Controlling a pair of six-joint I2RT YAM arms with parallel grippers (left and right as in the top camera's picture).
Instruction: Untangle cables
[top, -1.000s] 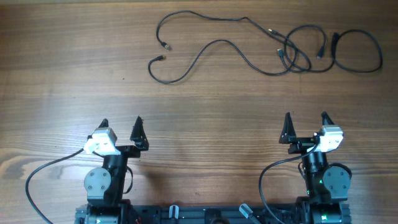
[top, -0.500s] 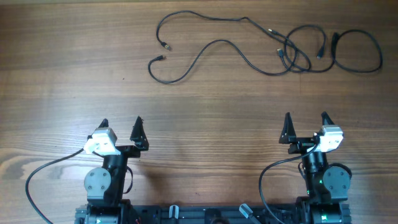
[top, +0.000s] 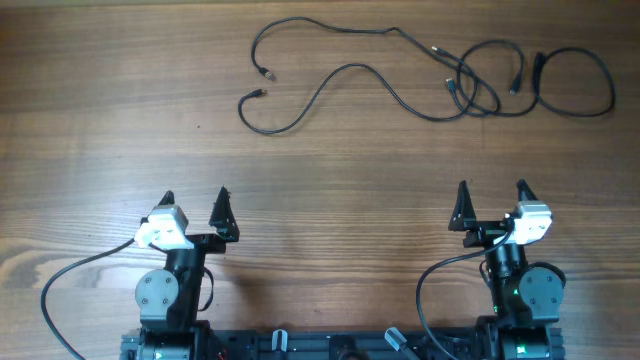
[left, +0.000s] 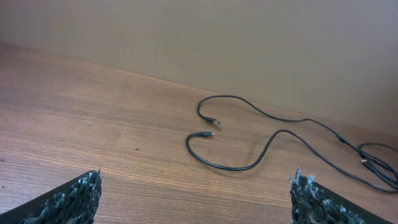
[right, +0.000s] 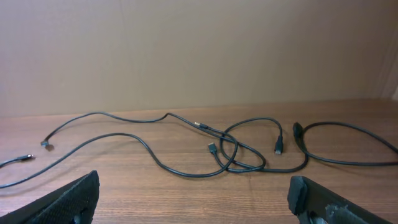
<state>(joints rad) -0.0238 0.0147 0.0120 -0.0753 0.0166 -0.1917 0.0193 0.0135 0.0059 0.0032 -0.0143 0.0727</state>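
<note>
Cables (top: 352, 66): on the table's (top: 100, 120) far side, loops crossing in a tangle toward the right, well apart from both grippers.
Left gripper (top: 194, 200): fingers apart, empty.
Right gripper (top: 492, 195): fingers apart, empty.

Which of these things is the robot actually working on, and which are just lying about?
Job: cables, tangled at far right; left fingers and right fingers, open, touching nothing.
Not the job: wooden table; thick wires fixed to the arms.
</note>
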